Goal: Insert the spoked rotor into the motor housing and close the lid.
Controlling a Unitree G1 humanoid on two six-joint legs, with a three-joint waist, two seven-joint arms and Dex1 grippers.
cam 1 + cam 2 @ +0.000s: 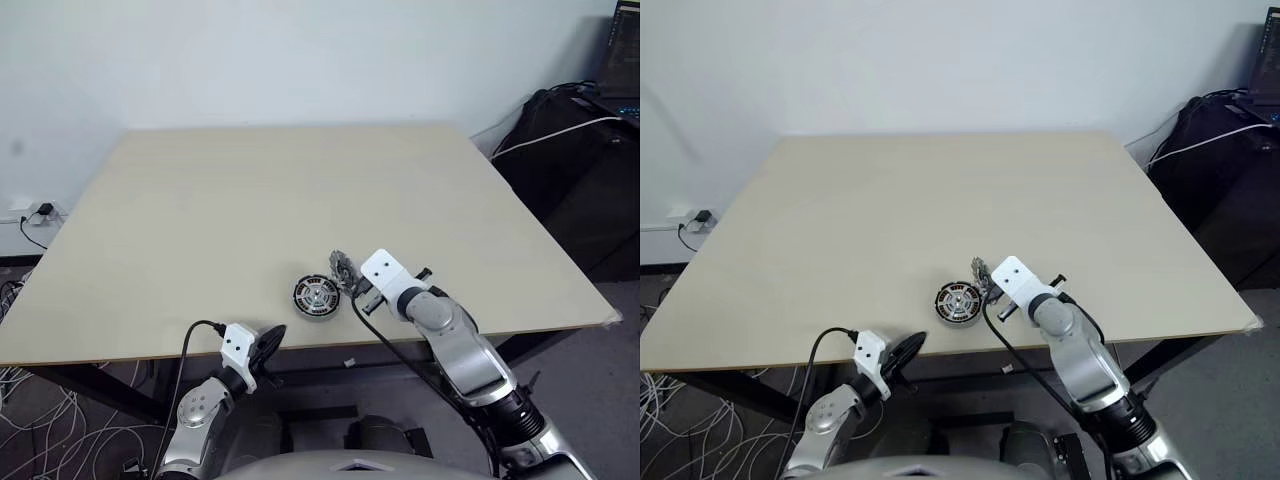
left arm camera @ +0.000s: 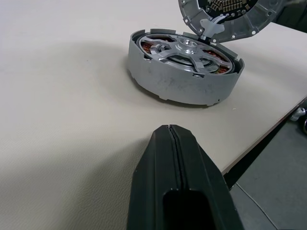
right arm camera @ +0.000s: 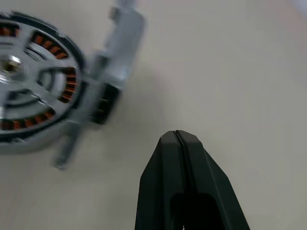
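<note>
The spoked rotor point(image 2: 184, 50) already sits in the motor housing point(image 1: 318, 296), near the table's point(image 1: 200, 220) near edge, copper windings showing between silver spokes. The ribbed grey lid point(image 1: 342, 270) leans tilted at its far right side. My right gripper point(image 3: 176, 136) and left gripper point(image 2: 170, 132) are pinched together, empty. Next, I judge, tip the lid flat.

The motor housing point(image 1: 318, 296) sat near the table's six-o'clock edge, the spoked rotor point(image 2: 184, 50) seated inside over copper windings. The lid point(image 1: 343, 269) stood tilted at its two o'clock, touching its rim.
</note>
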